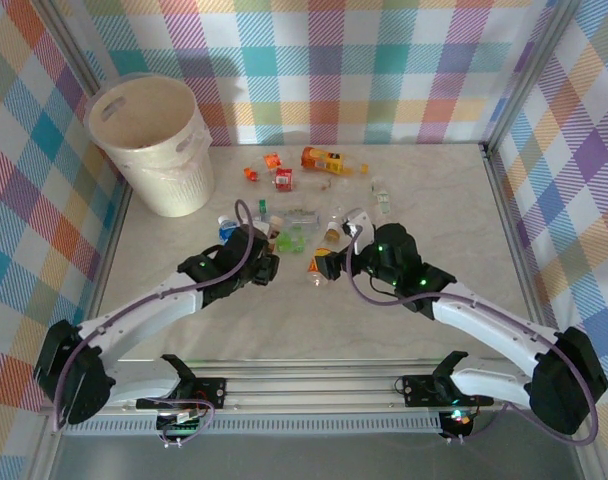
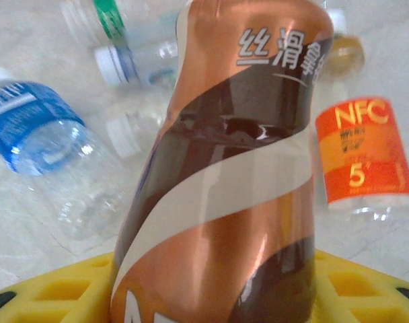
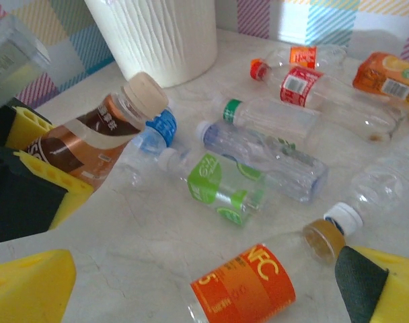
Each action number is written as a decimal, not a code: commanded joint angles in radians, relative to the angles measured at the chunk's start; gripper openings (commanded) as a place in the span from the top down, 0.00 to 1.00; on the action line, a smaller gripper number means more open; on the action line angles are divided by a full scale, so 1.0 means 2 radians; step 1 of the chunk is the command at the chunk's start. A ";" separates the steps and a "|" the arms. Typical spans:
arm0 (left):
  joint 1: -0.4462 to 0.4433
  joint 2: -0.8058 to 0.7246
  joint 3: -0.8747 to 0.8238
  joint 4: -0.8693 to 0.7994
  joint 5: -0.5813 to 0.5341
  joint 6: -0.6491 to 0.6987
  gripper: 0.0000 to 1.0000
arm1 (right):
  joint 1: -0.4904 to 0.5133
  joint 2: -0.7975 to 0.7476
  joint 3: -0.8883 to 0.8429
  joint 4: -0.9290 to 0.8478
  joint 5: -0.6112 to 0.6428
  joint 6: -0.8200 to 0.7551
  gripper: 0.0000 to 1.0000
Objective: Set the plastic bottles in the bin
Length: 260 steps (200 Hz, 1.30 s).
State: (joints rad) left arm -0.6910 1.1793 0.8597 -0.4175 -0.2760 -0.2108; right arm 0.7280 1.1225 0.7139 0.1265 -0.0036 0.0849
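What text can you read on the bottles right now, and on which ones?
"NFC" and "5": on the orange-label bottle.
"丝滑", then a cut-off character: on the brown bottle.
The print on the blue-label bottle, red-label bottle and green-label bottle is too small or blurred to read.

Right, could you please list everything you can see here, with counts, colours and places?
bin: one, cream-white, far left corner
brown bottle: one, copper-and-brown label, gripped, left of centre
other plastic bottles: roughly ten, clear with orange, red, green or blue labels, lying scattered mid-scene
table: one, pale marbled, under everything
walls: three, pastel plaid, around the table
left fingers: two, yellow, closed on the brown bottle
right fingers: two, yellow, open, either side of the orange-labelled bottle
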 commanded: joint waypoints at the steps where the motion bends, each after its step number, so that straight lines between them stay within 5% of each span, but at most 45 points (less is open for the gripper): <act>1: 0.019 -0.033 0.001 0.034 -0.034 -0.027 0.58 | 0.002 0.013 0.030 0.027 -0.023 -0.016 0.00; 143: 0.171 -0.085 0.140 0.085 -0.044 -0.010 0.59 | 0.003 0.034 0.086 -0.004 -0.030 0.007 0.00; 215: 0.234 0.023 0.299 0.129 -0.090 0.107 0.59 | 0.002 0.036 0.094 -0.016 -0.018 0.017 0.00; 260: 0.301 0.134 0.423 0.120 -0.083 0.120 0.59 | 0.002 0.030 0.092 -0.021 -0.008 0.019 0.00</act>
State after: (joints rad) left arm -0.1555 1.3609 1.5799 -0.1875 -0.4316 -0.0189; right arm 0.7280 1.2091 0.8719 0.0906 -0.0353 0.1070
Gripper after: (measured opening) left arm 0.513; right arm 0.996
